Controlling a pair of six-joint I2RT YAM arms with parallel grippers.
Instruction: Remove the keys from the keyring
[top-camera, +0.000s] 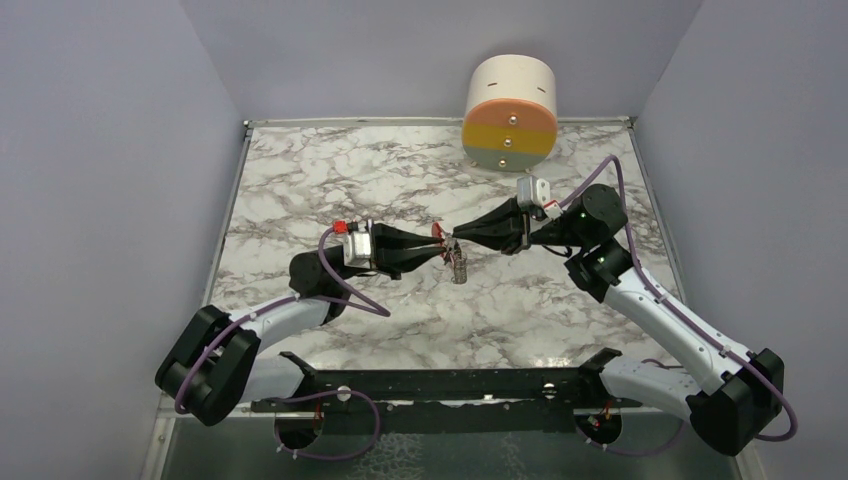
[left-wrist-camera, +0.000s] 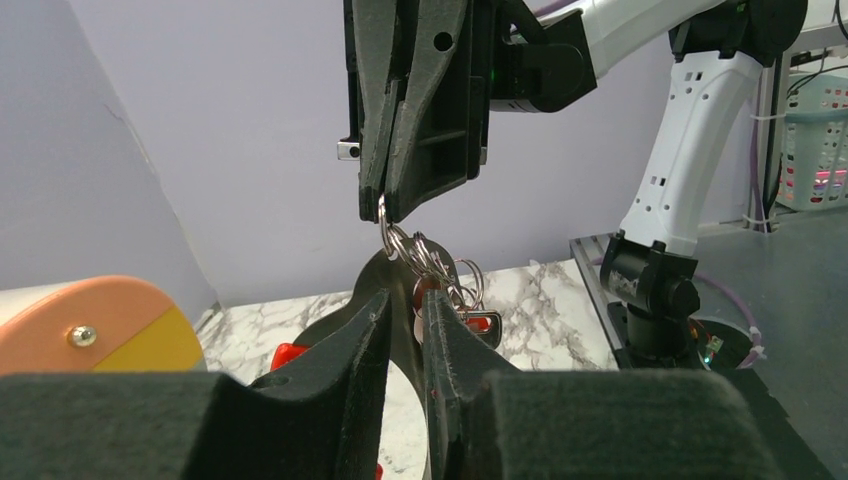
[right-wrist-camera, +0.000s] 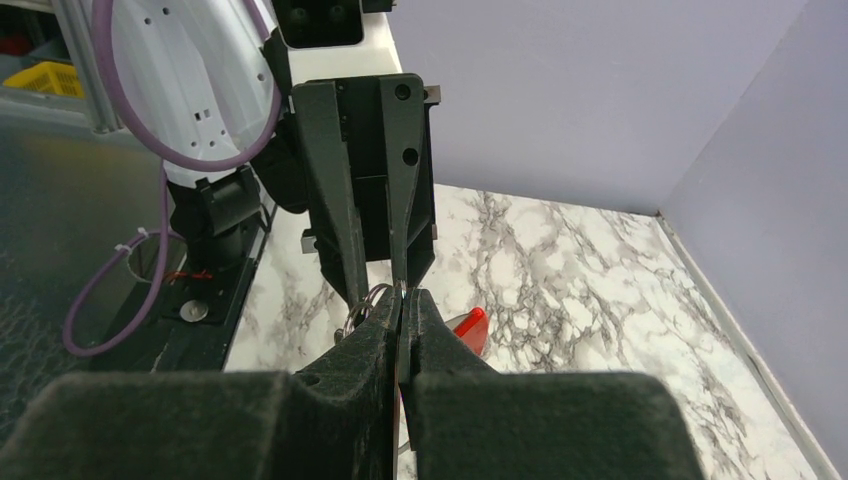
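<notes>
The keyring hangs in mid-air over the middle of the marble table, between my two grippers. Its short silver chain (top-camera: 459, 266) dangles below them. My left gripper (top-camera: 437, 250) (left-wrist-camera: 405, 300) is easing open around the keyring's curved clip, whose red end (left-wrist-camera: 290, 352) sticks out beside the fingers. My right gripper (top-camera: 455, 241) (right-wrist-camera: 402, 295) is shut on the thin metal ring (left-wrist-camera: 388, 238), tip to tip with the left one. Several thin rings and a dark-headed key (left-wrist-camera: 482, 322) hang just behind the left fingers. The red clip (right-wrist-camera: 470, 328) also shows in the right wrist view. I cannot make out the red-headed key.
A cream cylinder (top-camera: 510, 112) with an orange, yellow and green face lies at the back of the table (top-camera: 300, 190); it also shows in the left wrist view (left-wrist-camera: 90, 330). Lilac walls close the table's left, back and right sides. A black rail (top-camera: 430, 385) runs along the near edge.
</notes>
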